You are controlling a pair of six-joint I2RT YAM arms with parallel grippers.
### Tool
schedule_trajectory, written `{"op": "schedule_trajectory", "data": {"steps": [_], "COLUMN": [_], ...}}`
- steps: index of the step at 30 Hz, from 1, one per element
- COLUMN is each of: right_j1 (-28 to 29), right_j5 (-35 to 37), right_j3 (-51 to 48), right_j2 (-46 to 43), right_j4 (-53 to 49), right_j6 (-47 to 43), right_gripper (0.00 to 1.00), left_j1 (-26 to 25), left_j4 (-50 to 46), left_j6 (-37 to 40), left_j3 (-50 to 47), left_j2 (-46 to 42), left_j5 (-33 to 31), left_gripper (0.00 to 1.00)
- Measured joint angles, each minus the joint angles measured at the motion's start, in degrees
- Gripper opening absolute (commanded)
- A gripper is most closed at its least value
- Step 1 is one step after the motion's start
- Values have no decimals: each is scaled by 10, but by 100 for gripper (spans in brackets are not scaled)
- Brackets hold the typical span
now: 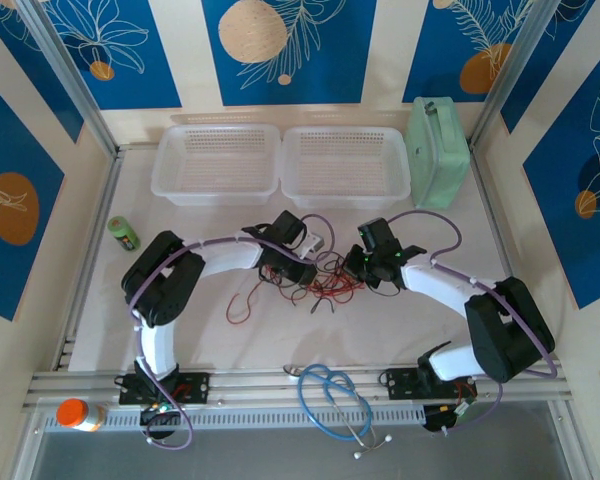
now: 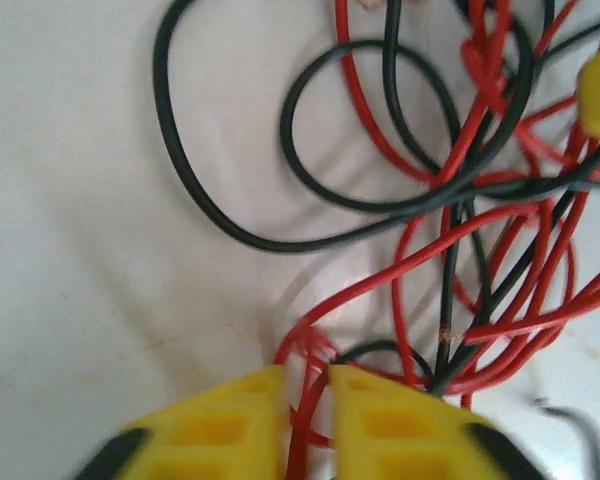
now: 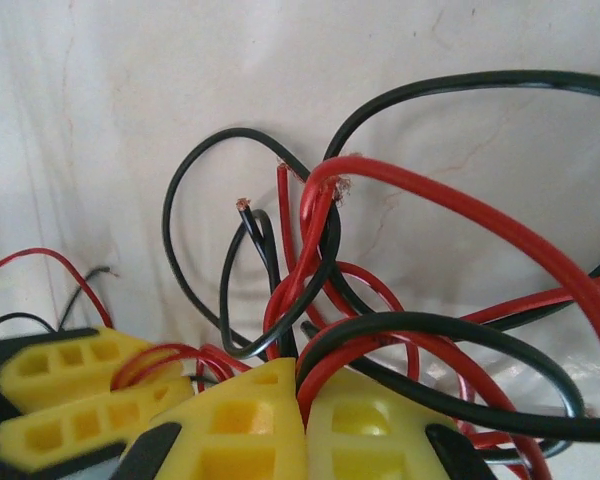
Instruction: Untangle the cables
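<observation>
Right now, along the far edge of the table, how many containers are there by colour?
white baskets: 2
green case: 1
Total: 3

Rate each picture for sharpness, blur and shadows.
Top view: even light, sharp, though the wires look tiny. Left wrist view: soft all over, the left pincer smeared at the bottom edge, faint wire shadows on the table. Right wrist view: wires crisp mid-frame, the right pincer up close slightly soft.
</observation>
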Motion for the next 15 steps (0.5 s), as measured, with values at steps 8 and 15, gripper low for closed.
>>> {"op": "schedule_trajectory", "data": {"steps": [8, 15], "right_j1": [-39, -104], "right_j5": [-1, -40], "right_j3": [-50, -111], "right_j2": [-67, -171], "right_j4": [-5, 0], "right_j6": [60, 144], "right_gripper": [0, 1], "left_j1": [0, 0], "left_j4": [39, 77], "left_j6": [-51, -107], "left_j3": [-67, -111], "left_j2": [-59, -100], "left_j5": [-116, -205], "left_gripper": [0, 0]}}
